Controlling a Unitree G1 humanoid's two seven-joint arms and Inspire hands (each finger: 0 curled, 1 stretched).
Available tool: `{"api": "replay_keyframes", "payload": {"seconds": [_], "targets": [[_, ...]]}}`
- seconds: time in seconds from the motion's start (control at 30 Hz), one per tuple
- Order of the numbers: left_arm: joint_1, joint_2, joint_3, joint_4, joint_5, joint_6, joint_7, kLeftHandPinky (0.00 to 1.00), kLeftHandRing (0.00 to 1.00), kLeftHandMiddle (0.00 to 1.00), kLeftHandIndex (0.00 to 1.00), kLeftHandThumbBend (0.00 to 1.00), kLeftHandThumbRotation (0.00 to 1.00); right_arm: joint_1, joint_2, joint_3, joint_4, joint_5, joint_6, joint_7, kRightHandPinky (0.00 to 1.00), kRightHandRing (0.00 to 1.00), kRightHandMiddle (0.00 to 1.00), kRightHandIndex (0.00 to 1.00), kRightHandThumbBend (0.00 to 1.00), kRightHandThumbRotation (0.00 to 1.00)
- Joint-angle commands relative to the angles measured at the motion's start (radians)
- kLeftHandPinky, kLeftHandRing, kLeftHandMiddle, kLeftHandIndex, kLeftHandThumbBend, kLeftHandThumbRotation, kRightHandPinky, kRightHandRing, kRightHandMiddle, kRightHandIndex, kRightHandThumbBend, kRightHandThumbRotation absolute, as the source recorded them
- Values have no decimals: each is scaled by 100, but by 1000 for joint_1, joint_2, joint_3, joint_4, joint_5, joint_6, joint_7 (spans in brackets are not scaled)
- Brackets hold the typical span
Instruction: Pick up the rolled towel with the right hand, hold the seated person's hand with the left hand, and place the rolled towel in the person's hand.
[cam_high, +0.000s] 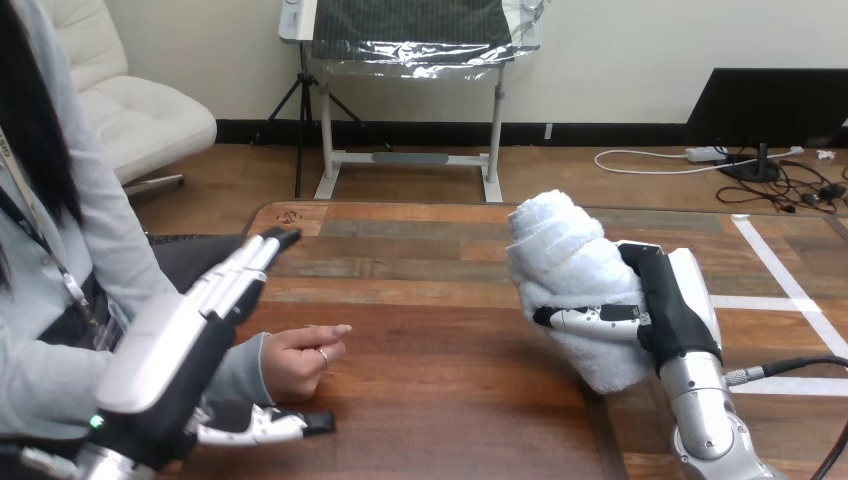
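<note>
A white rolled towel (575, 285) stands raised over the right half of the table, and my right hand (660, 300) is shut on it, thumb across its front and palm at its right side. My left hand (190, 340) is open at the lower left, fingers straight and pointing up and away, thumb held well above the table. The person's hand (300, 358) rests on the wood just right of my left hand, loosely curled with one finger pointing right. It lies between my straight fingers and my thumb; I cannot tell if they touch.
The wooden table (430, 300) stretches between both hands. White tape lines (780, 275) mark its right side. The person sits at the left edge, their forearm lying on the table behind my left hand.
</note>
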Motion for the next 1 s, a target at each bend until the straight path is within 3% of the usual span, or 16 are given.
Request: {"api": "replay_keyframes", "payload": {"seconds": [0.0, 0.4, 0.67, 0.97], "targets": [[-104, 45, -17, 44, -28, 4, 6, 91, 95, 97, 97, 100, 30, -44, 3, -15, -16, 7, -41, -25, 26, 30, 39, 44, 84, 3], [-175, 93, -47, 157, -34, -1, 1, 91, 95, 96, 96, 100, 31, -41, 5, -17, -17, 7, -58, -31, 25, 30, 39, 44, 85, 2], [-226, 127, -79, 238, -15, -9, 21, 92, 95, 95, 95, 100, 26, -39, 7, -19, -17, 6, -62, -31, 25, 30, 39, 43, 85, 1], [-283, 154, -118, 318, -16, 11, 9, 91, 94, 94, 95, 100, 22, -36, 7, -23, -17, 12, -74, -20, 25, 29, 39, 43, 85, 1]]}}
